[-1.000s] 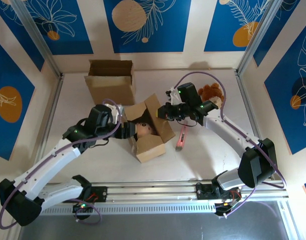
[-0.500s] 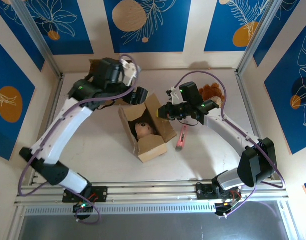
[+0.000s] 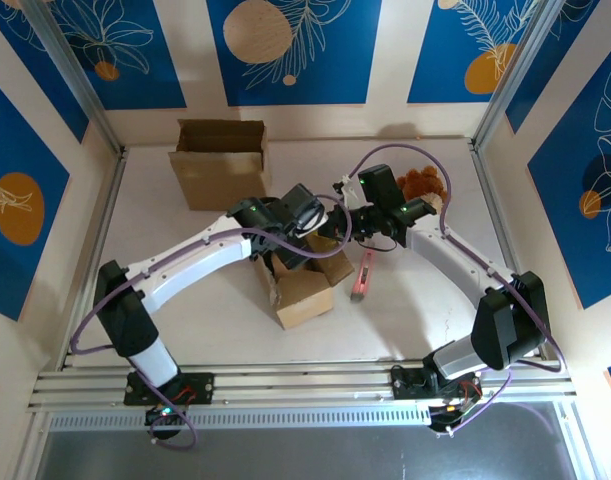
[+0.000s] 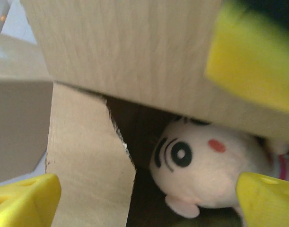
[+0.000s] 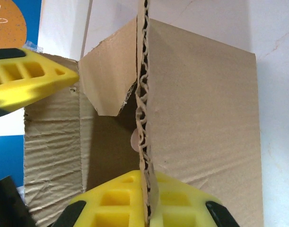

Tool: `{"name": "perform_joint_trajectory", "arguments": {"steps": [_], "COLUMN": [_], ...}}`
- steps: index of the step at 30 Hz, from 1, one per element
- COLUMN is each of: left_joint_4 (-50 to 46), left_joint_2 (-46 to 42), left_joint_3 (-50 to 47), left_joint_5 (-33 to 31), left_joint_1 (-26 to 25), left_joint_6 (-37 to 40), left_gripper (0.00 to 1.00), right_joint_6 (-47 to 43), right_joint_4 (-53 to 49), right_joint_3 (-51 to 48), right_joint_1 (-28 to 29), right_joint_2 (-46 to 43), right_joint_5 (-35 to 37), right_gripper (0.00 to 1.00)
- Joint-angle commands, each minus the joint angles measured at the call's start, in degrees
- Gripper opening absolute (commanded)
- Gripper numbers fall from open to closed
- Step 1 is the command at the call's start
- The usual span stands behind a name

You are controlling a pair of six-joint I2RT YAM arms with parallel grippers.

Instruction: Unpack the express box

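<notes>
Left end effector point(image 4: 144, 198) spread wide over brown cardboard express box point(image 3: 303, 292) (pale plush doll point(image 4: 205, 165) inside); right end effector point(image 5: 145, 198) clamps its corrugated flap point(image 5: 201, 118).

Box point(image 3: 305, 295) mouth was narrow: top flap point(image 4: 135, 56) overhung plush point(image 4: 205, 165), side flap point(image 4: 87, 161) crowded left, R gripper point(image 5: 145, 194) pinched held flap point(image 5: 143, 118). Way in lay betw. flaps.
</notes>
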Motion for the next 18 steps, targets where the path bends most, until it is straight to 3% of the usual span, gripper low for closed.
{"name": "perform_joint_trajectory", "arguments": {"steps": [1, 9, 11, 14, 18], "left_joint_4": [1.27, 5.5, 6.49, 7.15, 7.24], "left_joint_2": [-0.73, 0.48, -0.15, -1.37, -3.06], "left_joint_3": [-3.87, -7.36, -7.66, -7.71, -7.65], "left_joint_5": [-8.23, -18.92, -19.69, -19.76, -19.21], "left_joint_1": [-0.14, 0.31, 0.59, 1.2, 1.39], "left_joint_6": [-0.19, -0.04, 0.29, 0.62, 1.34], "left_gripper": [0.98, 0.99, 0.92, 0.75, 0.65], "right_joint_6": [-0.34, -0.4, -0.43, -0.49, -0.49], "right_joint_4": [-0.17, -0.37, -0.43, -0.39, -0.31], "right_joint_3": [0.96, 0.61, 0.45, 0.26, 0.08], "right_joint_1": [-0.46, -0.55, -0.55, -0.55, -0.55], "right_joint_2": [0.04, -0.4, -0.57, -0.63, -0.66], "right_joint_5": [-2.63, -2.8, -2.7, -2.72, -2.67], "right_gripper": [0.0, 0.0, 0.0, 0.0, 0.0]}}
